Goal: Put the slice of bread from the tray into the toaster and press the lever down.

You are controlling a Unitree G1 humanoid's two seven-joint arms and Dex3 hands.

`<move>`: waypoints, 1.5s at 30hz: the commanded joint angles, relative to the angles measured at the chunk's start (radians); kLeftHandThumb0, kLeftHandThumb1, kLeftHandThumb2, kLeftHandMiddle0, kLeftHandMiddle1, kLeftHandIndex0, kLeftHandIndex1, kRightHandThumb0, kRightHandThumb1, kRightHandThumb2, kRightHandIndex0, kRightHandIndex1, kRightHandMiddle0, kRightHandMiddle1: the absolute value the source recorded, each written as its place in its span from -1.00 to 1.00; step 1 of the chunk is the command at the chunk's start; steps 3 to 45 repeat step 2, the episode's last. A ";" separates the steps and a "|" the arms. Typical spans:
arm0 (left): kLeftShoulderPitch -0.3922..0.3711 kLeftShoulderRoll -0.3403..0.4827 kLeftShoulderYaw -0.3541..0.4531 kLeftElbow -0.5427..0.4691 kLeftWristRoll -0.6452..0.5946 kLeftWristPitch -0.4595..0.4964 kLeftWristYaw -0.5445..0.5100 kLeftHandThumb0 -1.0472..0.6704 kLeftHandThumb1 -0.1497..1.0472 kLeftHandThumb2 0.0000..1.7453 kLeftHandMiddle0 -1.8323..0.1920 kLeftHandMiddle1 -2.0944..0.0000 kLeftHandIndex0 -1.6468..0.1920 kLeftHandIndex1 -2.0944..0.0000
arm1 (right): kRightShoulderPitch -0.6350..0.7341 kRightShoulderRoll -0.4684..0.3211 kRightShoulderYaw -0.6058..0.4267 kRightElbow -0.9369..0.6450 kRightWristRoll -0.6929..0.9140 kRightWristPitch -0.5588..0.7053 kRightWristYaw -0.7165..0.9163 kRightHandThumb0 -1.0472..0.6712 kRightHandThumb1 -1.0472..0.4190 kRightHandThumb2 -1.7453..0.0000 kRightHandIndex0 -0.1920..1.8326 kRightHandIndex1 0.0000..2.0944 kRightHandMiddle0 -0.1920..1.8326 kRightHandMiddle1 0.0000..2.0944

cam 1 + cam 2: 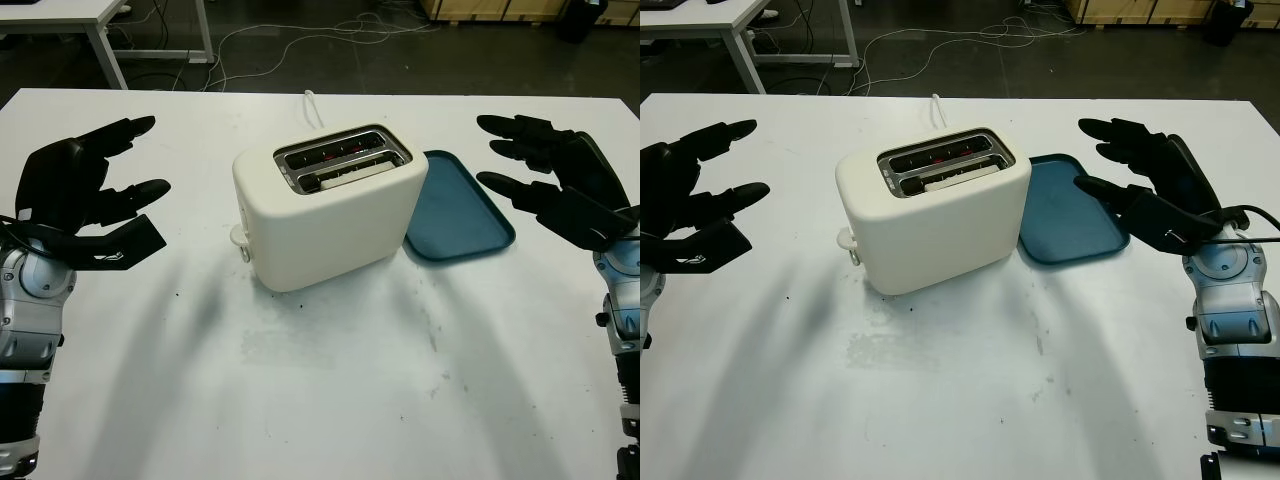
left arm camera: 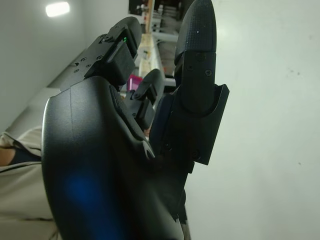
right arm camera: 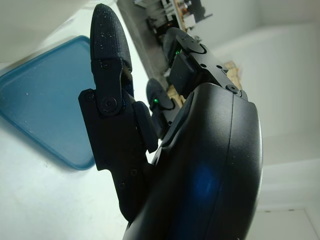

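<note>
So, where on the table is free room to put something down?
The wide front of the table, between the two arms and before the toaster, is bare. The tray is bare too. It is tight where the tray touches the toaster. Left robot hand and right robot hand hover open at the sides.

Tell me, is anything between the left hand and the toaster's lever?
Nothing visible. The left hand hovers open over bare table left of the toaster, whose lever faces that side. Bread already sits in a slot.
</note>
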 commanded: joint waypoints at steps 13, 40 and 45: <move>0.006 -0.004 -0.001 -0.014 -0.006 -0.001 0.001 -0.60 0.79 -0.74 0.27 0.84 0.22 0.99 | 0.006 0.010 -0.007 0.002 0.014 -0.018 -0.010 -0.72 -0.83 0.66 -0.29 -1.00 -0.32 -1.00; 0.006 -0.004 -0.001 -0.014 -0.006 -0.001 0.001 -0.60 0.79 -0.74 0.27 0.84 0.22 0.99 | 0.006 0.010 -0.007 0.002 0.014 -0.018 -0.010 -0.72 -0.83 0.66 -0.29 -1.00 -0.32 -1.00; 0.006 -0.004 -0.001 -0.014 -0.006 -0.001 0.001 -0.60 0.79 -0.74 0.27 0.84 0.22 0.99 | 0.006 0.010 -0.007 0.002 0.014 -0.018 -0.010 -0.72 -0.83 0.66 -0.29 -1.00 -0.32 -1.00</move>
